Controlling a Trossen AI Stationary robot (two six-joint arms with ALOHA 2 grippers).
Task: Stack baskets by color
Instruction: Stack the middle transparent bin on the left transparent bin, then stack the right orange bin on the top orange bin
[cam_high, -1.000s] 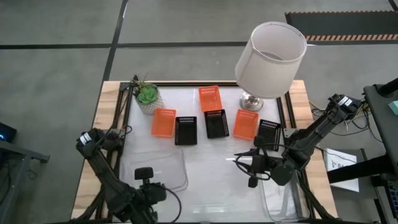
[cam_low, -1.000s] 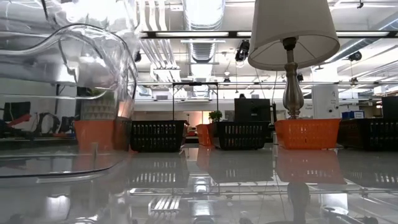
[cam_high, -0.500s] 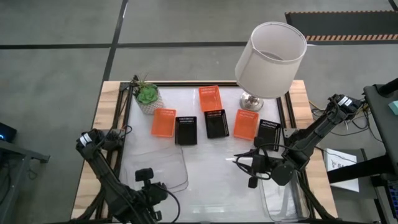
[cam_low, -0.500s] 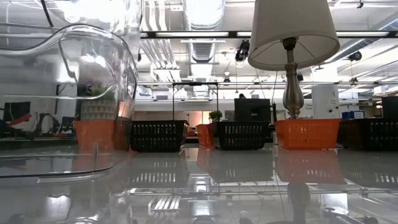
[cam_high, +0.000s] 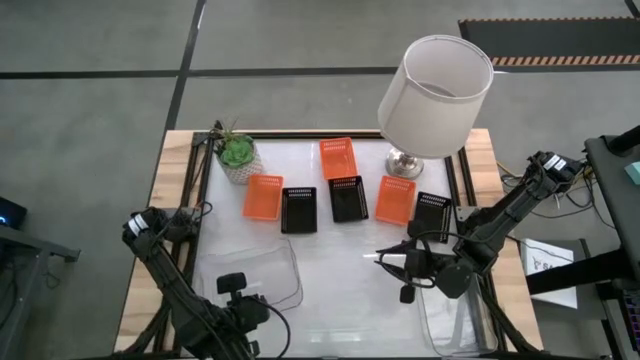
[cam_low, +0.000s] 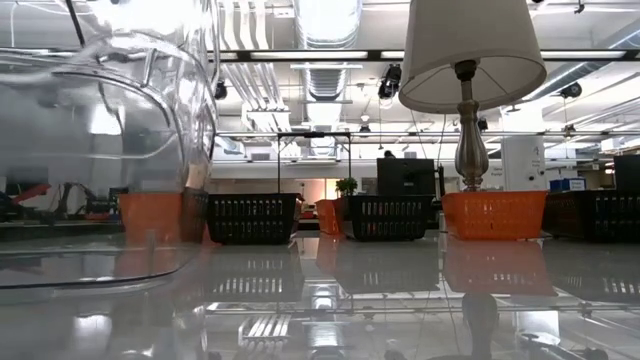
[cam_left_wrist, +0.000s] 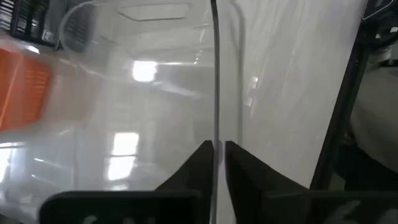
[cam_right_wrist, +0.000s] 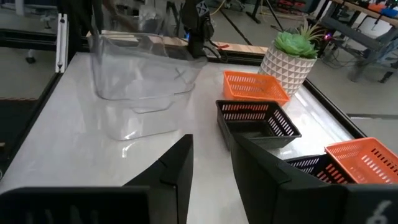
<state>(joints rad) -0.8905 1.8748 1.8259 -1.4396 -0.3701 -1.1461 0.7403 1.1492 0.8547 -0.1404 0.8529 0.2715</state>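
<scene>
A clear tray (cam_high: 250, 268) is at the table's near left, with my left gripper (cam_left_wrist: 216, 149) shut on its near wall. In the right wrist view the same clear tray (cam_right_wrist: 143, 74) sits tilted; below it is either a second tray or a reflection, I cannot tell which. Three orange baskets (cam_high: 263, 197) (cam_high: 338, 157) (cam_high: 395, 199) and three black baskets (cam_high: 299, 209) (cam_high: 348, 197) (cam_high: 432, 216) rest on their bottoms across the table's middle. My right gripper (cam_high: 383, 262) hangs open above the table's near right, holding nothing. My left gripper pinches the clear tray's thin near wall (cam_left_wrist: 214, 118) at its rim, with one finger inside the tray and one outside. The fingers come steeply from above, pointing down. The tray sits tilted in the hold; whether its bottom touches the table I cannot tell.
A white lampshade on a metal base (cam_high: 435, 95) stands at the far right and overhangs the baskets. A green potted plant (cam_high: 238, 155) stands at the far left. Another clear tray (cam_high: 455, 322) lies at the near right, under my right arm. Bare table lies between the two arms.
The clear tray in my left gripper has moved only slightly. My right gripper has kept still and open.
</scene>
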